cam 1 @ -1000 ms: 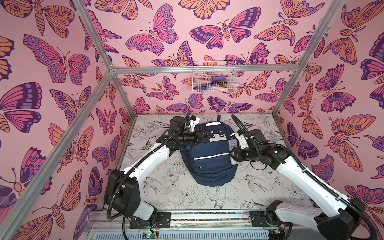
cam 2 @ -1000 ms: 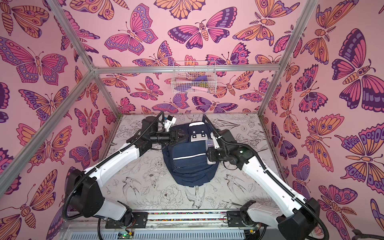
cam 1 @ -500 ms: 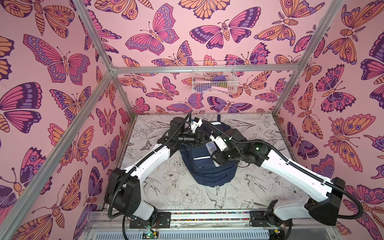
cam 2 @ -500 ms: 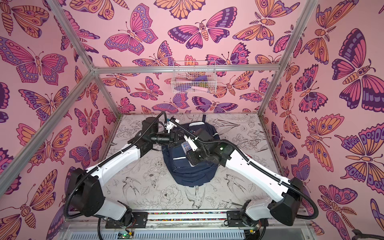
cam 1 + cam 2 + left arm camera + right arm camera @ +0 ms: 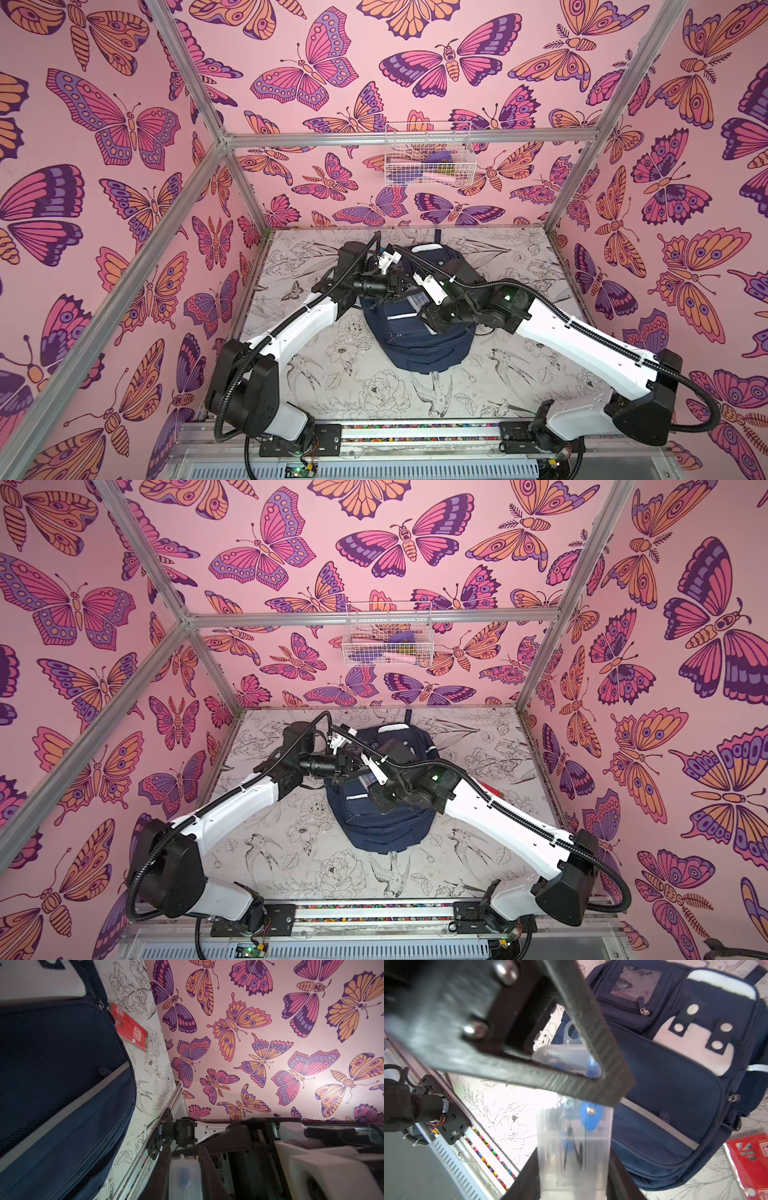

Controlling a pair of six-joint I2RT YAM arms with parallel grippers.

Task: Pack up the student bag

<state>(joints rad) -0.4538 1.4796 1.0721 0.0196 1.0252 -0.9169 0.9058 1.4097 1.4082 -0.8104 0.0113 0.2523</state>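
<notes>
The student bag (image 5: 419,345) (image 5: 382,829) is a navy backpack with white stripes, lying flat in the middle of the table. Both wrist views show it too (image 5: 52,1053) (image 5: 675,1084). Just above its upper half hangs a clear plastic case (image 5: 417,298) (image 5: 368,780) with a compass and blue parts inside. My right gripper (image 5: 573,1167) (image 5: 428,308) is shut on one end of the case (image 5: 573,1157). My left gripper (image 5: 184,1152) (image 5: 405,286) is closing on its other end (image 5: 185,1178), and its dark fingers (image 5: 602,1053) cross in front of the case.
A flat red booklet (image 5: 129,1026) (image 5: 749,1157) (image 5: 492,791) lies on the table beside the bag, on the right arm's side. A white wire basket (image 5: 428,160) (image 5: 386,640) with several items hangs on the back wall. Metal frame posts stand at the table's corners.
My right arm has swung left across the bag, carrying the clear case to the left gripper. The left gripper is closing onto the case's free end.
</notes>
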